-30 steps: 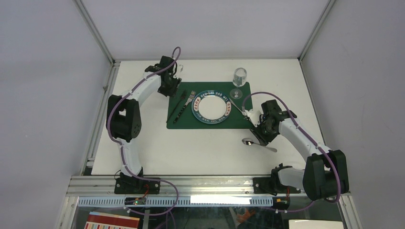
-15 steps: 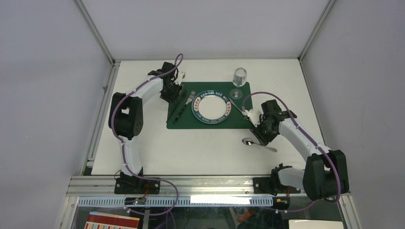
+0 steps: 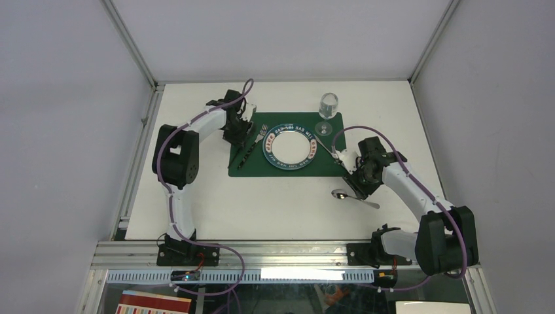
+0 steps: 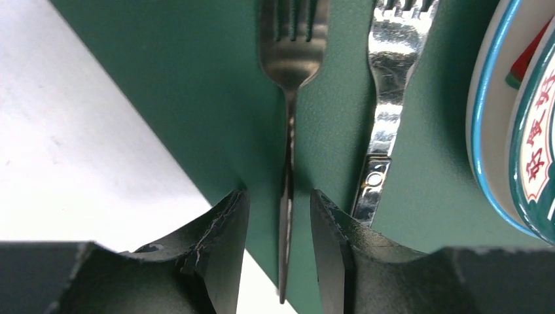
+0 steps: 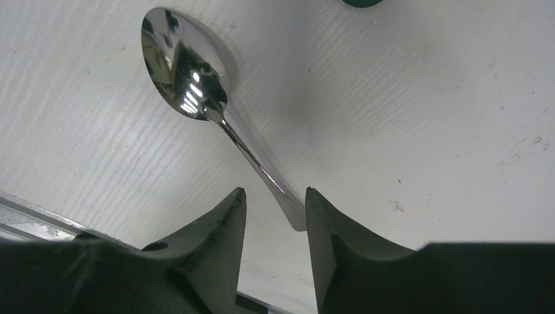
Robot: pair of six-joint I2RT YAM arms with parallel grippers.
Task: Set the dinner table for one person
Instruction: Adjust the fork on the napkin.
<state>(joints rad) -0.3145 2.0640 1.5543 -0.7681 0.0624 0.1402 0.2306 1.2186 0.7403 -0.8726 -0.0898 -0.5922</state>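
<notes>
The spoon [image 5: 196, 88] lies on the white dinner table [image 3: 262, 206], near and right of the placemat [image 3: 288, 171], handle between the parted fingers of the right gripper [image 5: 275, 193] (the left gripper [image 4: 278, 196], equally apart, straddles a fork [image 4: 288, 59]).

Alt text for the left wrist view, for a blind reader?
The left gripper, open, straddles the handle of a dull fork lying on the green placemat. A shinier fork lies right of it, then a blue-rimmed plate; white dinner table at left.
</notes>
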